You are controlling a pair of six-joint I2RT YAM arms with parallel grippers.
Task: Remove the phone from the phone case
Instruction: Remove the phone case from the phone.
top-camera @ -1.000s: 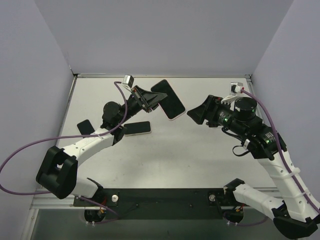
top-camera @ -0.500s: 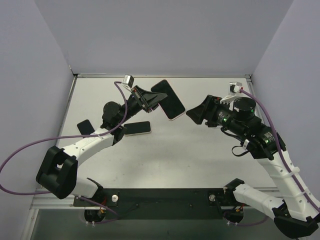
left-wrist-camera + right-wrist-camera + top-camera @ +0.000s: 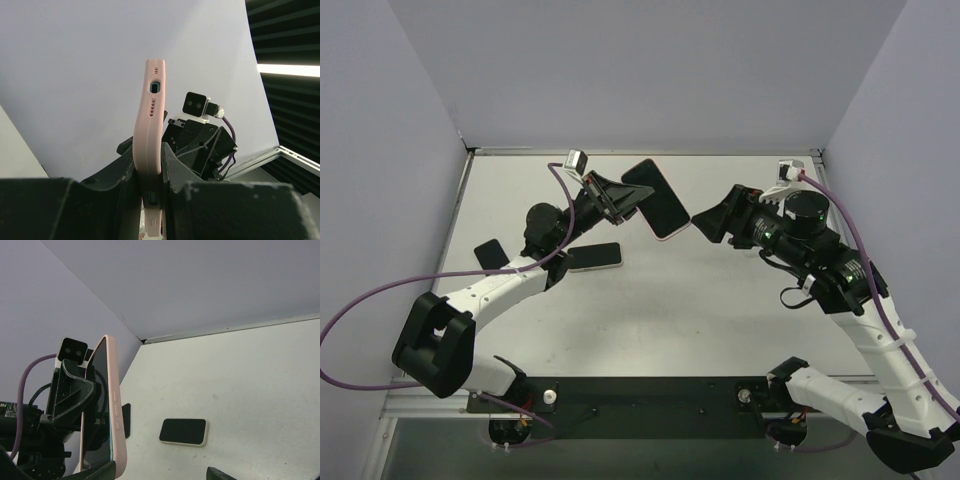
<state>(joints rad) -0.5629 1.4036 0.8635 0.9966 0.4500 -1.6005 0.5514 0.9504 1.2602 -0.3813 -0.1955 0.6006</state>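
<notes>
The left gripper (image 3: 618, 200) is clamped across the thickness of the pink phone case (image 3: 667, 236), holding it, with the phone (image 3: 658, 198) inside, up off the table (image 3: 720, 300). In the left wrist view the case stands edge-on between the fingers, its port end sticking out past them. The case's long axis runs from that grip toward the right gripper (image 3: 703, 224), which hovers just beside the free end, jaws apart and holding nothing. In the right wrist view the case's buttoned edge sits toward one finger rather than centred in the gap, so I judge the right arm must line up on that end before peeling. A second phone (image 3: 595, 257) lies flat on the table below the case.
</notes>
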